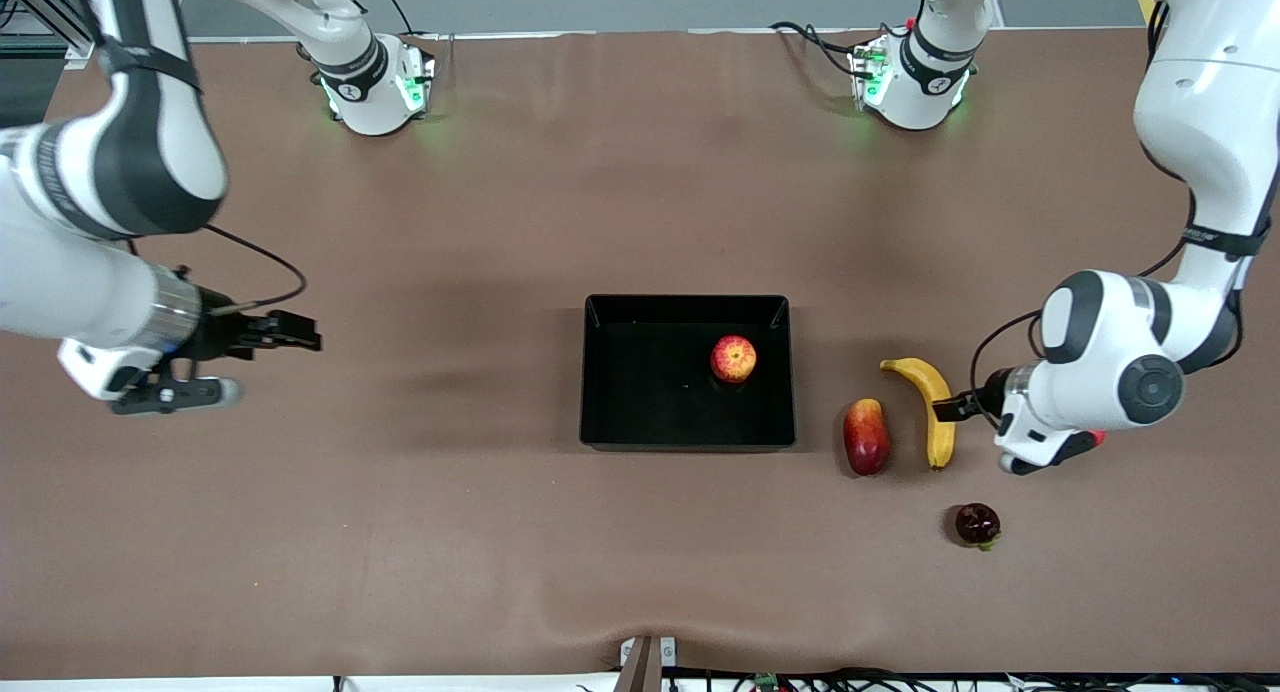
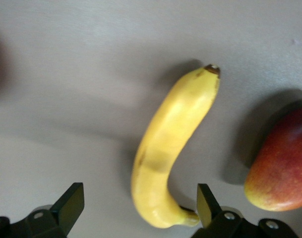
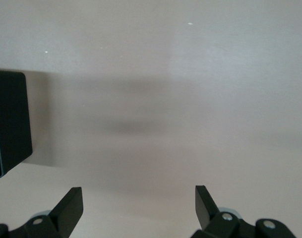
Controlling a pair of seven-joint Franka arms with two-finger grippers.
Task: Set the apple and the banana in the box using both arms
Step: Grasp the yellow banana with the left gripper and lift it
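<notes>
Apple (image 1: 733, 358) already in box (image 1: 602, 372); banana (image 1: 931, 405) on bench beside box, toward left arm's end, left pincer (image 2: 136, 210) wide over it, right pincer (image 1: 285, 332) wide, waiting; soft, smooth, likely light, grip mid-length

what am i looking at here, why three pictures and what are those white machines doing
Two white robot arms work at a brown table. The big picture comes from a high camera facing them; the other two come from cameras on each arm's wrist. The apple already sits in the black box. The banana lies on the table beside a red-yellow mango-like fruit, with a dark round fruit nearer the front camera. The left gripper is open, with the banana lying below its fingers, not gripped. The right gripper is open and holds nothing, over bare table toward the right arm's end.
</notes>
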